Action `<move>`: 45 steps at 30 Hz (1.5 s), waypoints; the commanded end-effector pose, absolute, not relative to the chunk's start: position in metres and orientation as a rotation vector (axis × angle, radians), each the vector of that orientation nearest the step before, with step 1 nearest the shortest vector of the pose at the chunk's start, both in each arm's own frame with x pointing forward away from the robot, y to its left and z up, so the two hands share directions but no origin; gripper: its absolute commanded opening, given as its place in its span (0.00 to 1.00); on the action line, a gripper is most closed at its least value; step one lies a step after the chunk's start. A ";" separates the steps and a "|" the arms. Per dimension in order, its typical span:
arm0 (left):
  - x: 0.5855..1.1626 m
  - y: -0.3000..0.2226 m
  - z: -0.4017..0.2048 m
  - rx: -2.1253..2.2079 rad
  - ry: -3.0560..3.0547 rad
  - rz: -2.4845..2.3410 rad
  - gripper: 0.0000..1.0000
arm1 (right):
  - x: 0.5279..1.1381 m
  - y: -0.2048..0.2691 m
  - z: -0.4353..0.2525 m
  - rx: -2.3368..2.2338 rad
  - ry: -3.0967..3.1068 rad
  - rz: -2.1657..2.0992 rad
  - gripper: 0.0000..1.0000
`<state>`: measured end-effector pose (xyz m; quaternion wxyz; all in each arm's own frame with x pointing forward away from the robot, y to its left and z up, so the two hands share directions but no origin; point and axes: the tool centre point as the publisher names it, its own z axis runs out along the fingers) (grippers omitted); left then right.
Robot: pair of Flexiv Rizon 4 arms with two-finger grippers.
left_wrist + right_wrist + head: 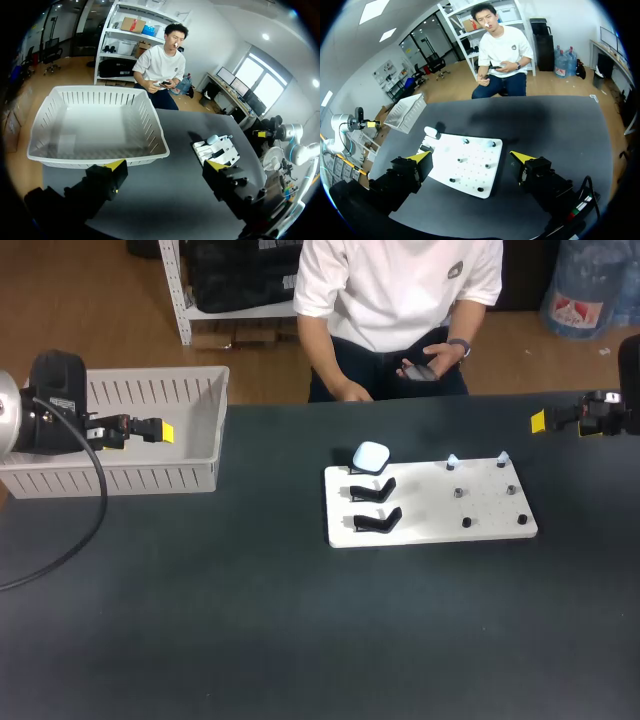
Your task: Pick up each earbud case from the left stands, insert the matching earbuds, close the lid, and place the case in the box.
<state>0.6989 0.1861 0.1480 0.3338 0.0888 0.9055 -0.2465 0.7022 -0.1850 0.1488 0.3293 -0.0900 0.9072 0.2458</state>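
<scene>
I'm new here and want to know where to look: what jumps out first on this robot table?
The white board in the middle of the dark table stands out, with one pale earbud case perched at its back left corner. Then the big white slatted box at the left, the open left gripper by it, and the open right gripper far right.

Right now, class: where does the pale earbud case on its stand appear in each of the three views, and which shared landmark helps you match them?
Head view: the earbud case sits at the white board's left rear corner.
Left wrist view: ahead of the left end effector, on the board's far end.
Right wrist view: ahead of the right end effector, at the board's far corner.
Shared landmark: the white board.
</scene>
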 end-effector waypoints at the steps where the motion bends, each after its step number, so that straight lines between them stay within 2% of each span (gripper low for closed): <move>1: 0.699 0.185 0.150 0.229 2.374 -0.634 1.00 | 0.702 -0.185 0.149 -0.235 2.373 0.643 1.00; 16: 0.699 0.185 0.150 0.229 2.374 -0.634 1.00 | 0.702 -0.185 0.149 -0.235 2.373 0.643 1.00; 33: 0.708 0.171 0.149 1.022 1.810 -0.832 1.00 | 0.702 -0.185 0.149 -0.235 2.373 0.643 1.00; 45: 0.703 0.160 0.152 1.321 1.598 -0.864 1.00 | 0.702 -0.185 0.149 -0.235 2.373 0.643 1.00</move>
